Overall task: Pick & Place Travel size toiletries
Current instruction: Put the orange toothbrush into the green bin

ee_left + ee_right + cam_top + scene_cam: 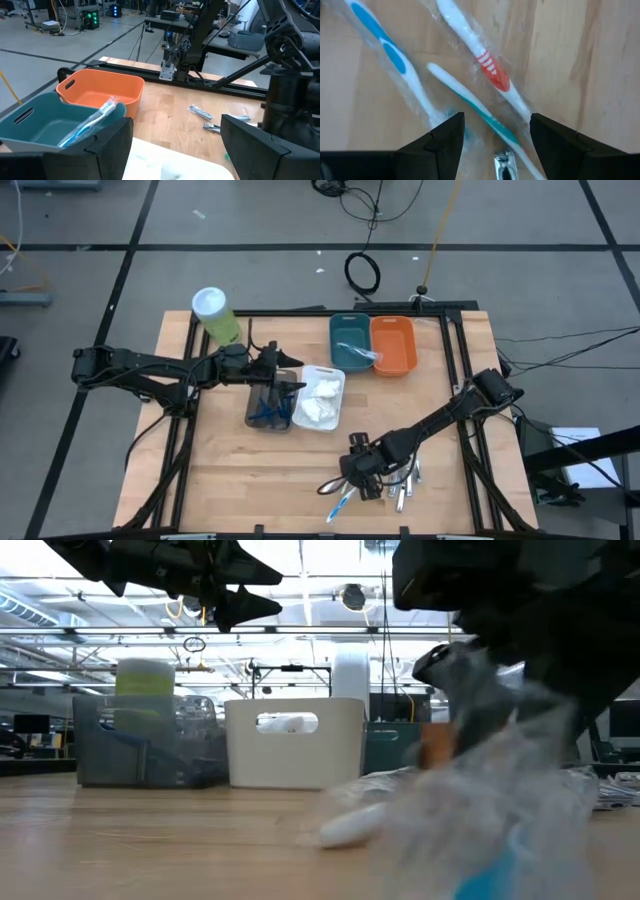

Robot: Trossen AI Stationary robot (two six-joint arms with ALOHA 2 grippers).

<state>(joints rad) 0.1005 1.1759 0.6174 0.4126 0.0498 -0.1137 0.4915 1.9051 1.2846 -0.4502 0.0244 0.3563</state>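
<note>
The right hand [492, 137] hovers released over wrapped toothbrushes [485, 65] on the bench [240, 480], while the left hand [175, 142], also released, hangs above the white bin [320, 397].

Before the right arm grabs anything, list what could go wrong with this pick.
1. The right gripper hangs open over three wrapped toothbrushes lying close together, so it may catch two at once.
2. Their clear wrappers look slippery, so one could slide out.
3. Silvery nail clippers lie beside the pile and could get knocked.
</note>
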